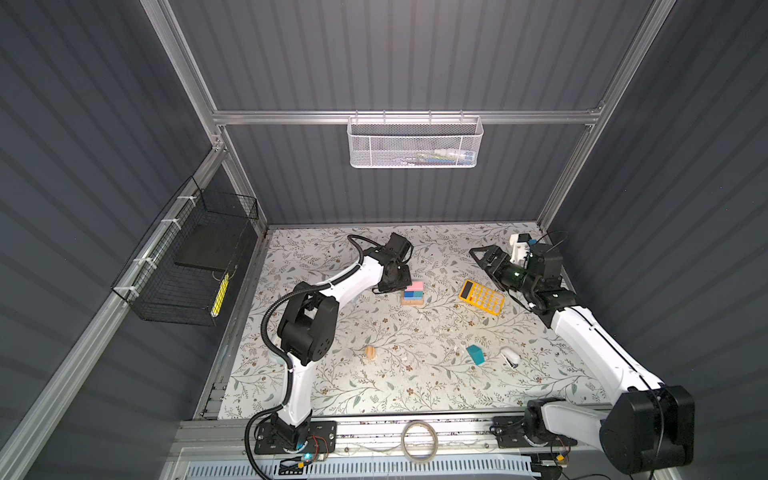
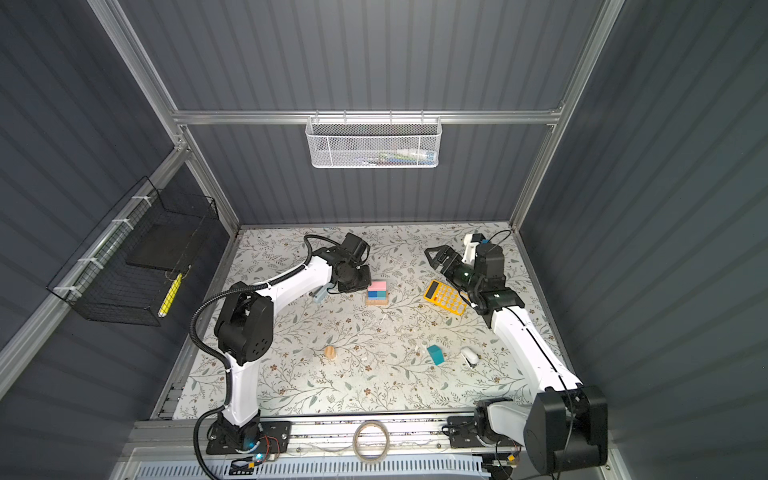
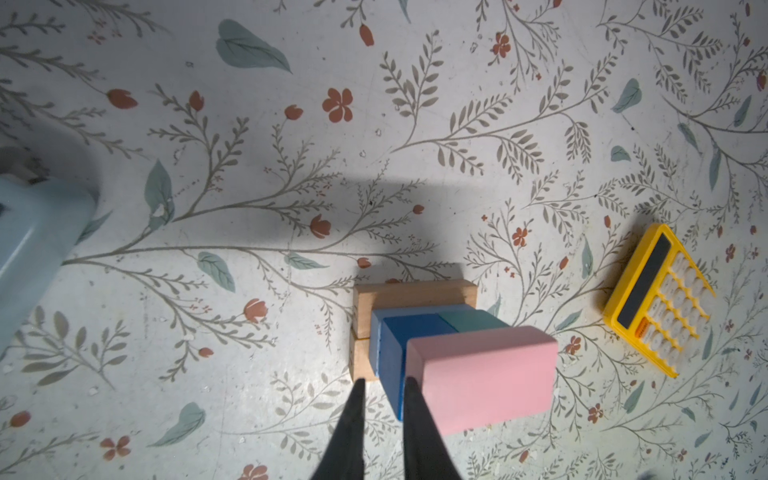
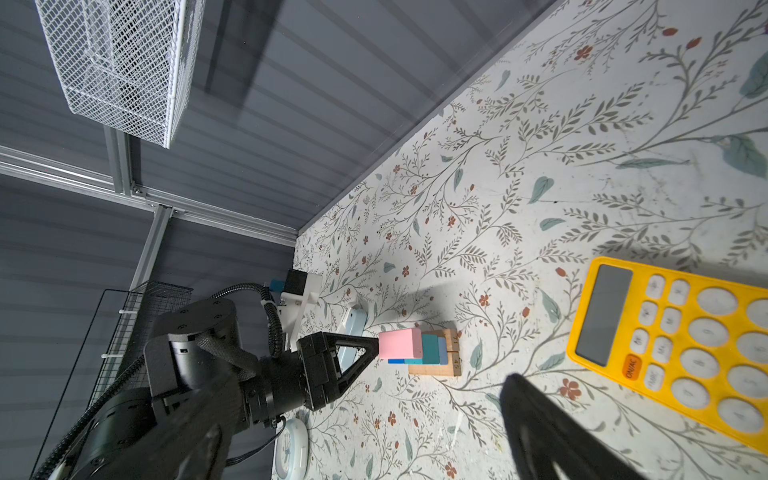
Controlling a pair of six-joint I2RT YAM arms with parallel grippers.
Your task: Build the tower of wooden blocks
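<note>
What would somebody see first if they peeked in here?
Probably the little block tower in the middle of the table, pink block on top, with the left hand closed right beside it. Then the bright yellow calculator on the right arm's side, near the open right hand.

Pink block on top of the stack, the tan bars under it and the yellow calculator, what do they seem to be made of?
Pink block: probably painted wood, with a matte, even colour and crisp edges. Tan bars: bare wood, judging by the pale, unpainted faces. Yellow calculator: likely moulded plastic, smooth, with a dark display.
</note>
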